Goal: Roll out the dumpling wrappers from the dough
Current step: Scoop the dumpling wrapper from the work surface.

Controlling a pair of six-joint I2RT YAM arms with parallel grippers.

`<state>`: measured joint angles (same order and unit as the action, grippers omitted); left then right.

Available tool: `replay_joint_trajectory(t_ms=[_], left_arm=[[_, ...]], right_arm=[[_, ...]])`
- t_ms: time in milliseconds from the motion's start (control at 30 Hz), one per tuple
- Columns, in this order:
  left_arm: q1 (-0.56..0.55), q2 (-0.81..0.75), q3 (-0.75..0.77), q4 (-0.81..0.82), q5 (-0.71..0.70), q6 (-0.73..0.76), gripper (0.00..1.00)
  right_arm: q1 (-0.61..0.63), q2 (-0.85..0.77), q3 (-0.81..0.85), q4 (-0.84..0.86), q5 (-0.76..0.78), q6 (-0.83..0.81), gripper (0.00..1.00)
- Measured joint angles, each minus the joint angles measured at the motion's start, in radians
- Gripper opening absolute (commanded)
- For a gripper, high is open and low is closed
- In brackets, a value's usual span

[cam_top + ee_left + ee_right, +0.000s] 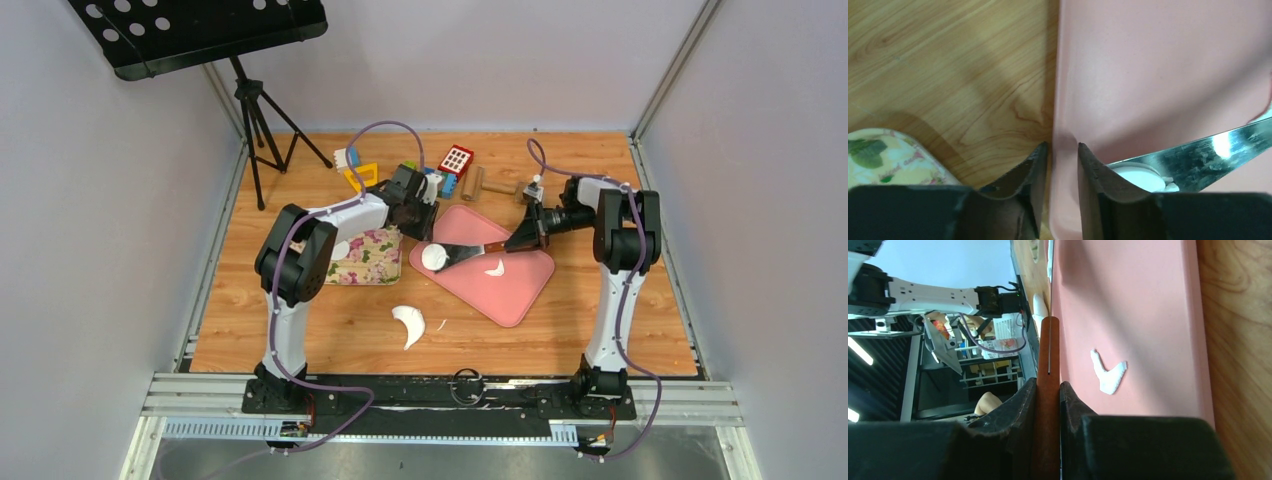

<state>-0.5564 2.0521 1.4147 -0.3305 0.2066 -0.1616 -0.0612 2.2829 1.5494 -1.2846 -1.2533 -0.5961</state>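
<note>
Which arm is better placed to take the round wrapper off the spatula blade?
Left. The left pincer hangs open and empty beside the wrapper on the blade; the right pincer is shut on the spatula handle.

— Where is there room on the wooden table [330, 340]?
— Along the near strip and to the right of the pink plastic cutting board [520, 290]. Only a white crescent dough scrap [410, 322] lies in front.
— And the board's left end?
— Crowded. The wooden-handled steel spatula [472, 253] slants across it, with the round white dough disc [434, 256] at its tip and the floral fabric pad [365, 255] just beside. Coloured toy blocks [457, 160] line the far edge.
</note>
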Motion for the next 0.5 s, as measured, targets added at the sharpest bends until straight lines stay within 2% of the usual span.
replay_joint_trajectory(t_ms=[33, 100, 133, 300, 500], left_arm=[[0.0, 0.0, 0.0, 0.004, 0.005, -0.001, 0.58], [0.0, -0.003, 0.0, 0.013, 0.016, 0.002, 0.88], [0.0, -0.008, 0.001, 0.008, 0.001, 0.014, 0.98], [0.024, -0.024, 0.005, -0.006, 0.009, 0.012, 1.0], [0.068, -0.058, 0.052, -0.058, 0.021, 0.01, 1.0]], right_arm=[[-0.005, 0.009, 0.014, -0.029, -0.011, -0.034, 0.0], [-0.016, 0.032, 0.05, -0.113, -0.034, -0.121, 0.0], [-0.021, 0.04, 0.061, -0.146, -0.036, -0.157, 0.0], [-0.047, 0.047, 0.063, -0.234, -0.065, -0.264, 0.0], [-0.03, 0.047, 0.065, -0.265, -0.093, -0.285, 0.0]])
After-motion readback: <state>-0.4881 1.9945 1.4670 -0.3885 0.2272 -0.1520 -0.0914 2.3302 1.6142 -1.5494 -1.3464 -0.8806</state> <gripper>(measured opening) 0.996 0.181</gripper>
